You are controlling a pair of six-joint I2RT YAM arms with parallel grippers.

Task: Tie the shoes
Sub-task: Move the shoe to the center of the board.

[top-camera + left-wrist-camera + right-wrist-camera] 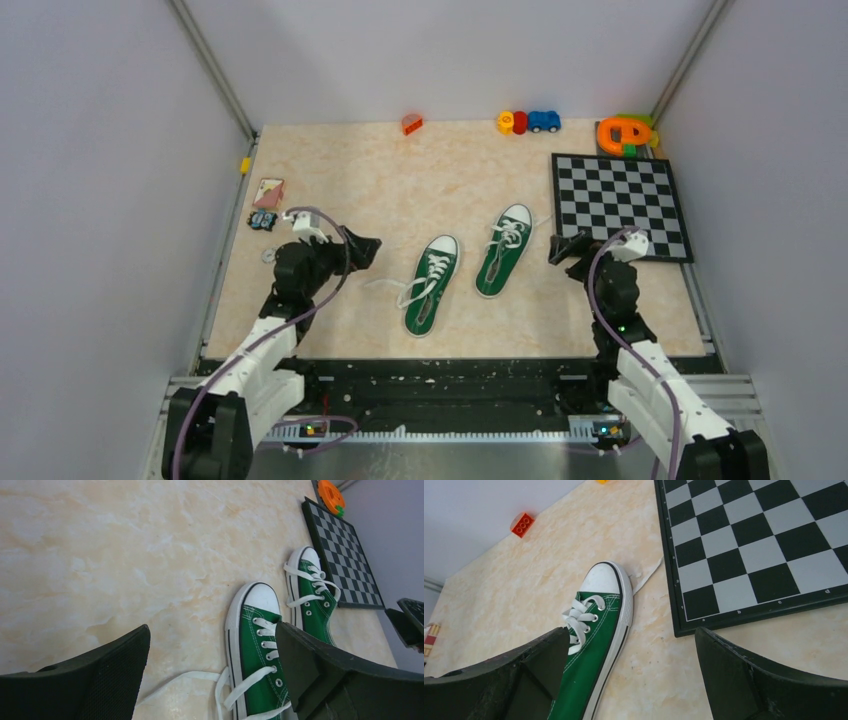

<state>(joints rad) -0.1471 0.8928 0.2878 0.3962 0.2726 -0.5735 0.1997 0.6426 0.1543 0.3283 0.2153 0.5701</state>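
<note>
Two dark green sneakers with white toe caps lie side by side mid-table, toes pointing away. The left shoe (431,285) has loose white laces (393,287) trailing left; it also shows in the left wrist view (255,655), its lace (185,680) lying on the table. The right shoe (503,251) shows in the right wrist view (591,640), its lace end by the toe. My left gripper (362,247) is open and empty, left of the left shoe. My right gripper (563,247) is open and empty, right of the right shoe.
A chessboard (618,205) lies at the right, just beyond my right gripper. Toy blocks (528,122), an orange toy (624,133) and a red brick (411,124) sit along the back edge. Small items (267,192) lie at the left edge.
</note>
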